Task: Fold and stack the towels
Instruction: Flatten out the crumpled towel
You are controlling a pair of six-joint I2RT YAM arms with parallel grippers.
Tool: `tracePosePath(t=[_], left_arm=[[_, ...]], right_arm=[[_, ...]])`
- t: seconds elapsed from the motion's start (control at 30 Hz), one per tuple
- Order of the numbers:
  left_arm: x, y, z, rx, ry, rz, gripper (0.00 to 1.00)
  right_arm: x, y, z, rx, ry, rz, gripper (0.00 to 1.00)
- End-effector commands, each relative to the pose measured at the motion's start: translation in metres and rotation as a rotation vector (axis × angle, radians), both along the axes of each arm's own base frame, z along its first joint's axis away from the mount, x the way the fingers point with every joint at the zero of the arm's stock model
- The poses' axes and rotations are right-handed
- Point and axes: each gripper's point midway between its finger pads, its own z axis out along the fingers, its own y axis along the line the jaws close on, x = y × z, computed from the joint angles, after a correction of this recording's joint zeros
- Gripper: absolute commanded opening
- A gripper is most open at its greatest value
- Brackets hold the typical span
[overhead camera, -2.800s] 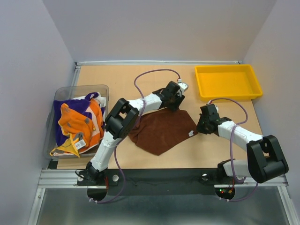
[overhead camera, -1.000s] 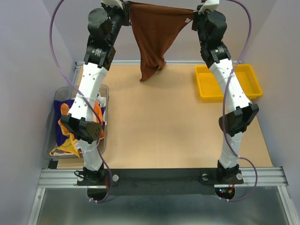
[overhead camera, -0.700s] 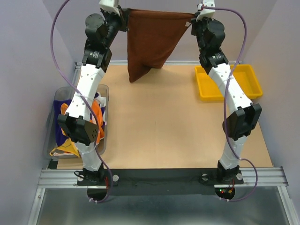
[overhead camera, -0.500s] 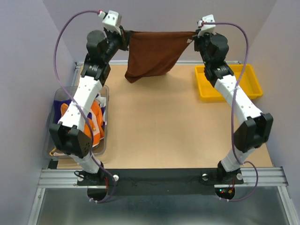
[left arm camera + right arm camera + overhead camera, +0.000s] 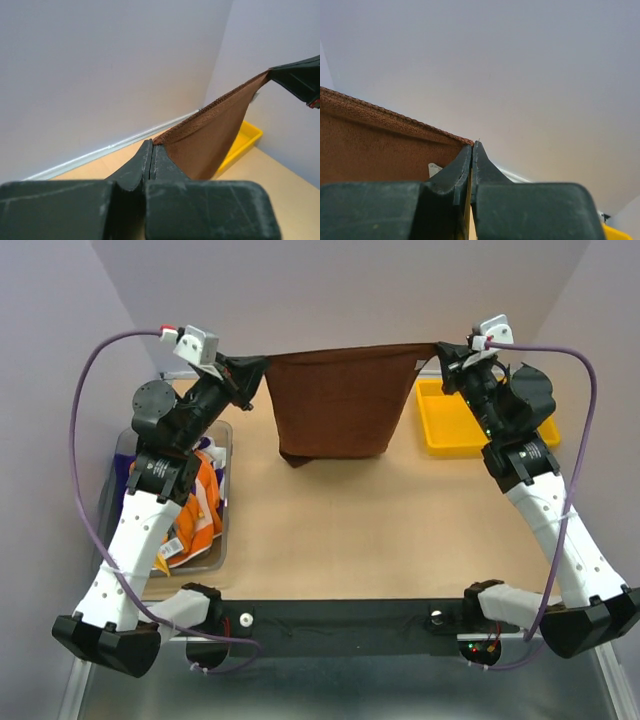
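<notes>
Above the far half of the desk, the dark brown towel hangs stretched left to right, each top corner pinched by the left end effector and right end effector, equally near.

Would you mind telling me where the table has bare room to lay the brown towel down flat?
The tabletop is bare between the clear bin and the right arm, below the hanging brown towel. It is crowded at the yellow tray and in the bin.
</notes>
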Motion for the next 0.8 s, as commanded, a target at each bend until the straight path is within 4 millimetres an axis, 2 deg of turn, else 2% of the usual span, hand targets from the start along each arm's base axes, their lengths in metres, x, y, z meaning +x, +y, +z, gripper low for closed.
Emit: tracePosePath(t=[0.0,0.03,0.1,0.13,0.17,0.2,0.23,0.27,0.3,0.33,0.37,0.4,0.43,0.5,0.6,0.67,0.7,0.73,0.77], left_arm=[[-0.006,0.023,0.062,-0.048,-0.128,0.099,0.0],[-0.011,0.026,0.082,-0.059,-0.169,0.107,0.0],[0.001,0.025,0.09,-0.055,-0.175,0.122,0.0],[0.001,0.027,0.105,-0.061,-0.206,0.133,0.0],[0.016,0.024,0.101,-0.055,-0.188,0.142,0.0],[0.023,0.023,0.103,-0.055,-0.187,0.147,0.0],[0.025,0.025,0.115,-0.063,-0.207,0.158,0.0],[0.043,0.022,0.108,-0.051,-0.187,0.166,0.0],[0.045,0.022,0.119,-0.057,-0.207,0.173,0.0],[0.052,0.022,0.121,-0.052,-0.213,0.185,0.0],[0.073,0.019,0.11,-0.041,-0.185,0.198,0.0],[0.081,0.019,0.11,-0.039,-0.183,0.208,0.0],[0.083,0.02,0.125,-0.05,-0.21,0.217,0.0],[0.107,0.018,0.128,-0.047,-0.206,0.231,0.0],[0.132,0.014,0.132,-0.05,-0.205,0.234,0.0],[0.139,0.012,0.137,-0.053,-0.215,0.228,0.0],[0.149,0.01,0.132,-0.051,-0.205,0.225,0.0],[0.15,0.009,0.134,-0.05,-0.211,0.219,0.0],[0.145,0.011,0.146,-0.061,-0.239,0.219,0.0]], right_arm=[[-0.006,-0.027,0.047,0.039,-0.086,-0.104,0.01],[-0.005,-0.026,0.061,0.042,-0.112,-0.103,0.01],[0.002,-0.025,0.075,0.044,-0.134,-0.106,0.01],[0.0,-0.027,0.093,0.054,-0.169,-0.115,0.01],[0.019,-0.023,0.084,0.046,-0.142,-0.119,0.0],[0.025,-0.022,0.087,0.046,-0.143,-0.122,0.0],[0.033,-0.021,0.087,0.043,-0.142,-0.13,0.0],[0.046,-0.019,0.089,0.043,-0.14,-0.139,0.01],[0.055,-0.017,0.09,0.045,-0.144,-0.142,0.0],[0.063,-0.016,0.089,0.04,-0.144,-0.15,0.0],[0.066,-0.015,0.101,0.046,-0.169,-0.153,0.01],[0.088,-0.01,0.087,0.034,-0.144,-0.157,0.01],[0.095,-0.009,0.087,0.029,-0.147,-0.16,0.01],[0.118,-0.005,0.086,0.023,-0.153,-0.176,0.01],[0.142,-0.003,0.091,0.026,-0.174,-0.204,0.01],[0.148,-0.002,0.095,0.028,-0.189,-0.208,0.0],[0.148,-0.002,0.1,0.034,-0.2,-0.208,0.01],[0.148,-0.001,0.104,0.037,-0.211,-0.204,0.0],[0.145,0.001,0.113,0.043,-0.231,-0.194,0.0]])
